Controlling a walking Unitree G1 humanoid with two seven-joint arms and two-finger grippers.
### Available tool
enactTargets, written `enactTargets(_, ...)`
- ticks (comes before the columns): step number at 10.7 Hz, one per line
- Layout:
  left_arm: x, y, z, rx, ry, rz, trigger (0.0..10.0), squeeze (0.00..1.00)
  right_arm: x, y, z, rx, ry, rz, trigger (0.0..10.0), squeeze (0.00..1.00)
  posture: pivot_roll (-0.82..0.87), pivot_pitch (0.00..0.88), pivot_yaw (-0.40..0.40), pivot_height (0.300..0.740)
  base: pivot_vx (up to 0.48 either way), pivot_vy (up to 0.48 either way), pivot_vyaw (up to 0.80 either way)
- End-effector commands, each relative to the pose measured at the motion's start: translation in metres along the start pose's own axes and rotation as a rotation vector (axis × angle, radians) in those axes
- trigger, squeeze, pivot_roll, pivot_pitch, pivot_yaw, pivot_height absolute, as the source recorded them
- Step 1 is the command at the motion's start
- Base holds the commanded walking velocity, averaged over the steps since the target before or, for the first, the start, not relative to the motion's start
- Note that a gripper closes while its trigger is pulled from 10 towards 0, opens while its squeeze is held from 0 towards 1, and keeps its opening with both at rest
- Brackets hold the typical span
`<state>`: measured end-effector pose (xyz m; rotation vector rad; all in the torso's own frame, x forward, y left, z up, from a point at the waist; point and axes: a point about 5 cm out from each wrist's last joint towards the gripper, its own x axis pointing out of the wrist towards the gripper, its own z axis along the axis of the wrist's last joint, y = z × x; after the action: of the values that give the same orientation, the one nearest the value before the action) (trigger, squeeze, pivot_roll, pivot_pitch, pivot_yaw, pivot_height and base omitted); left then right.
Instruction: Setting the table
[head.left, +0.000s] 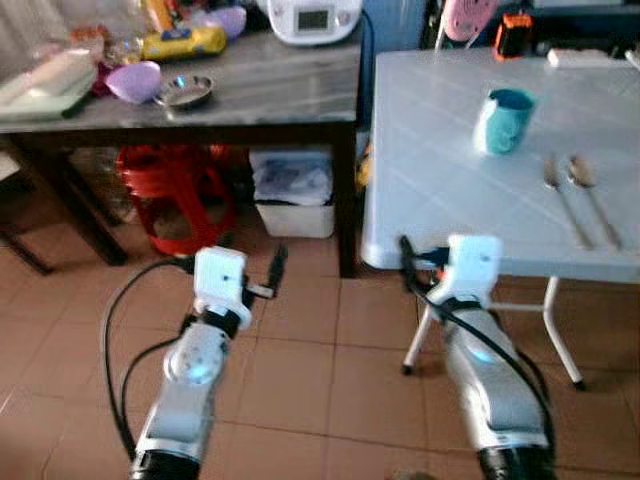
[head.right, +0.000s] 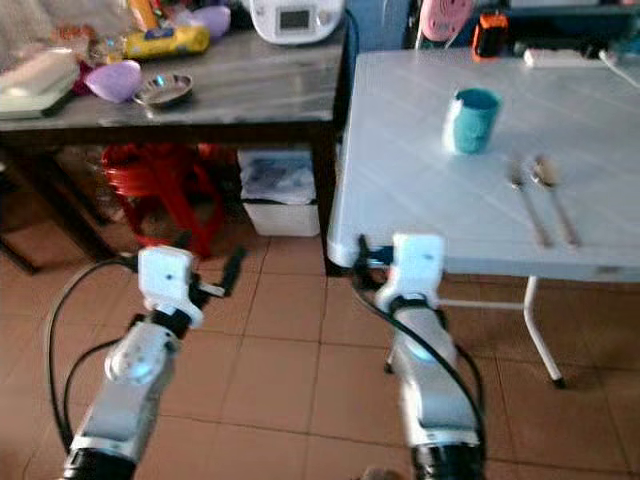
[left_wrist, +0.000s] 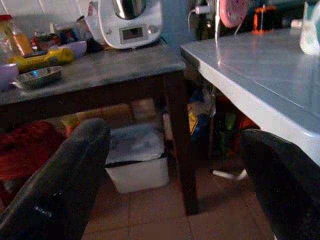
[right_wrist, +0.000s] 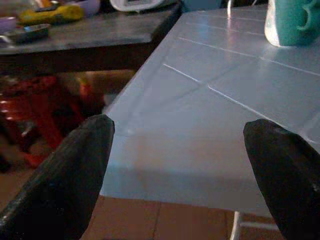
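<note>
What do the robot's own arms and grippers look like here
Both arms are silver, rounded metal, each with a pale blue glint near the joint. A white boxy housing caps each wrist, with a black band beneath. Black cables loop beside the left arm and run along the right. The left gripper and right gripper have long, matte black fingers with rounded tips.

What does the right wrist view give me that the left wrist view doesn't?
The right wrist view looks along its open fingers at the white table's near corner and shows most of the teal mug.

The left wrist view, fingers also open, looks under the dark side table: white bin, plus most of the white kitchen appliance.

Both show the white tabletop, the side table with its steel bowl and yellow packet, the red stool and the tiled floor.
</note>
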<state>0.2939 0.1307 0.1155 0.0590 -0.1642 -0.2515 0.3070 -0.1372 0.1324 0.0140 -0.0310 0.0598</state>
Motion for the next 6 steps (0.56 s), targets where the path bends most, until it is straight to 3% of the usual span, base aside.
enactTargets(1, 0.0002, -0.0028, 0.0003, -0.005, -0.004, -0.009, 10.0, 0.0, -0.0013, -0.0054, 0.001, -0.004, -0.002, -0.019, 10.0, 0.0, -0.14, 0.118, 0.131, 0.74, 0.0, -0.442, 0.0)
enactTargets(4, -0.0007, -0.0039, -0.0009, -0.008, 0.0, -0.011, 10.0, 0.0, -0.0021, -0.0053, -0.0007, -0.004, 0.003, -0.02, 10.0, 0.0, -0.14, 0.119, 0.131, 0.74, 0.0, -0.442, 0.0)
enactTargets(6, -0.0016, -0.0055, -0.0022, -0.04, -0.002, -0.014, 10.0, 0.0, -0.0014, -0.0043, -0.0007, -0.003, 0.004, -0.017, 10.0, 0.0, -0.14, 0.12, 0.131, 0.74, 0.0, -0.139, 0.0)
